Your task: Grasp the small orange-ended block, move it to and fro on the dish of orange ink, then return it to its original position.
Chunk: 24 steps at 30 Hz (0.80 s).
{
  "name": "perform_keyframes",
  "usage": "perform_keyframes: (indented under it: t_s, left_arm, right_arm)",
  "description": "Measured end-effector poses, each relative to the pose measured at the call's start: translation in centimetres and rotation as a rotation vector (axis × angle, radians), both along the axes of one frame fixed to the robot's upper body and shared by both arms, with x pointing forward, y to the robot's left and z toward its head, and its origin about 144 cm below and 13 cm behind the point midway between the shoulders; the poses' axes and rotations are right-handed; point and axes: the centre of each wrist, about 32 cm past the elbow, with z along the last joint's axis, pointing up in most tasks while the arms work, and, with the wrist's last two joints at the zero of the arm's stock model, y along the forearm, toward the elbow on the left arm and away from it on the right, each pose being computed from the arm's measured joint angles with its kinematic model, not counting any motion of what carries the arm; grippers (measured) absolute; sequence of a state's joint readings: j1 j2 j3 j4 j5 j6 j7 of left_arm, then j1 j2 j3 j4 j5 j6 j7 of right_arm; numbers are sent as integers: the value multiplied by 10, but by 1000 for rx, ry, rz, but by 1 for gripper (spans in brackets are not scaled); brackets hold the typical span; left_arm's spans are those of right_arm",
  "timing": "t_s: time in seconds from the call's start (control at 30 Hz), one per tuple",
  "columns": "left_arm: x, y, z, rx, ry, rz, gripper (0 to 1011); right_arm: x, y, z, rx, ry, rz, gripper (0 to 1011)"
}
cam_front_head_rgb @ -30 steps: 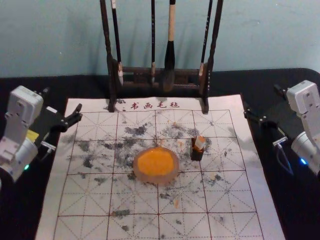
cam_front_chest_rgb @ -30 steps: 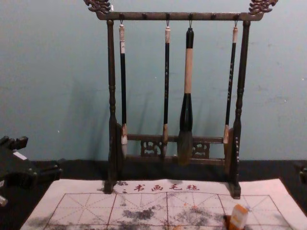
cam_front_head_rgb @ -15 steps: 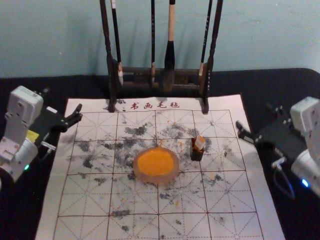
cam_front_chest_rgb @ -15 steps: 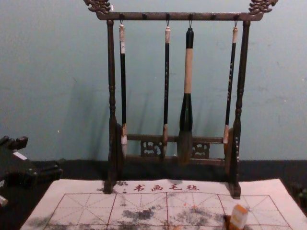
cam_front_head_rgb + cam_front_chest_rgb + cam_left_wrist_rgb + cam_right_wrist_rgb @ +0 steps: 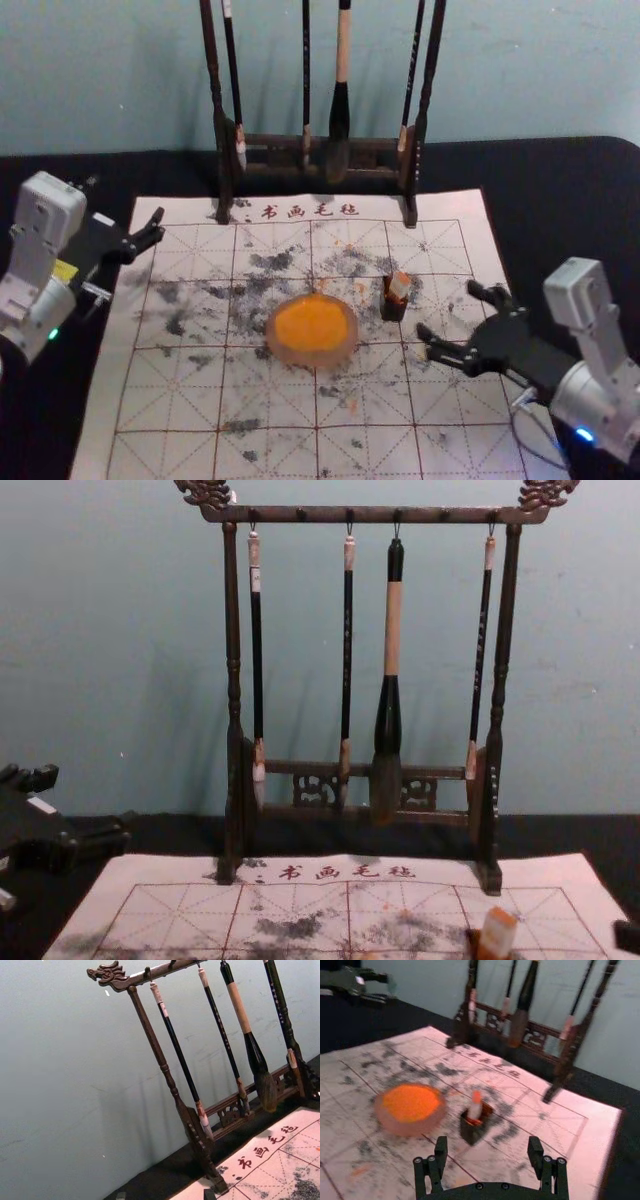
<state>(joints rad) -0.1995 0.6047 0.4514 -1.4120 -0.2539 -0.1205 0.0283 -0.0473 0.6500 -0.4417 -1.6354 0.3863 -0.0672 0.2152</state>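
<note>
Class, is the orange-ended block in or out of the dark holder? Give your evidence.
In. The block stands in the dark holder, its lower part hidden and its orange end sticking out above.

- one open lane: white printed mat (image 5: pixel 270 400), between black right gripper (image 5: pixel 448 310), fingers spread, and small dark square holder (image 5: pixel 392 311)
- one narrow gap: holder to round pink-rimmed dish (image 5: pixel 318 359), at its left
- one barrier: dark carved wooden brush rack (image 5: pixel 320 515), behind both
- left edge: black left gripper (image 5: pixel 122 206), well apart
</note>
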Motion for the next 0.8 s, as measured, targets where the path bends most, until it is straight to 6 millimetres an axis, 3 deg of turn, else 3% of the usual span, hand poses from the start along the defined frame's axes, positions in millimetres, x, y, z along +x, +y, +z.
perform_keyframes:
  t_s: [0.5, 0.8]
  left_arm:
    - [0, 0, 0, 0, 0, 0, 1001]
    - [0, 0, 0, 0, 0, 0, 1001]
  right_arm:
    - [29, 34, -10, 44, -3, 2, 1002]
    - [45, 43, -11, 65, 6, 0, 1002]
